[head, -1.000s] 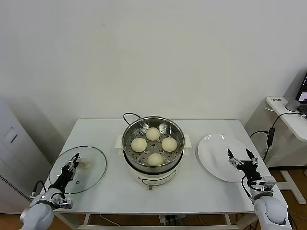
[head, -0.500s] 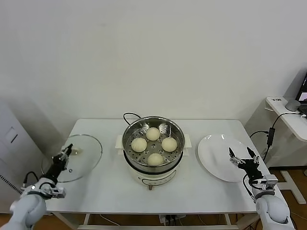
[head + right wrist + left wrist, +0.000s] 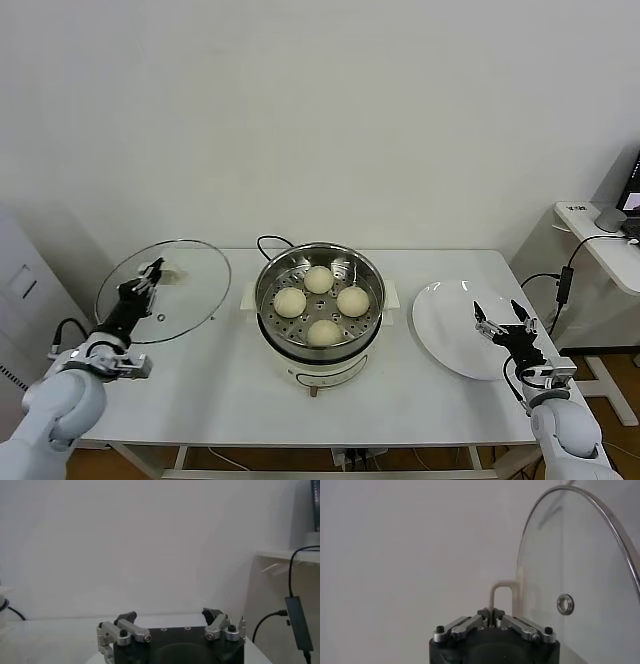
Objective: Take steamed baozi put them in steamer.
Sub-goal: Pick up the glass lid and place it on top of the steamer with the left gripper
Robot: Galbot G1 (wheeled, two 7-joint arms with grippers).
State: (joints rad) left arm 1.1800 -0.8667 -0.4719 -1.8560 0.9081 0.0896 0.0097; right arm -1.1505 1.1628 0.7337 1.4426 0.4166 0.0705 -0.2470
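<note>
I see my left gripper (image 3: 150, 272) raised above the left end of the table (image 3: 210, 395), its fingers (image 3: 492, 615) pressed together on the cream handle (image 3: 502, 595) of the glass lid (image 3: 165, 290). The lid is off the table and tilted up on edge, its pane spreading out past the fingers toward the steamer (image 3: 320, 300), which stands well apart from them at the middle of the table. All 4 steamed baozi (image 3: 320, 305) already lie inside the steamer's perforated steel basket, spaced in a ring and clear of both sets of fingers. The basket sits on its white pot base, and a black cord (image 3: 268, 242) loops out behind it. My right gripper (image 3: 506, 326) hovers over the near right edge of the white plate (image 3: 450, 325), fingers (image 3: 127, 617) spread apart with nothing between them. The plate lies flat just under and beyond those fingers, between them and the steamer.
</note>
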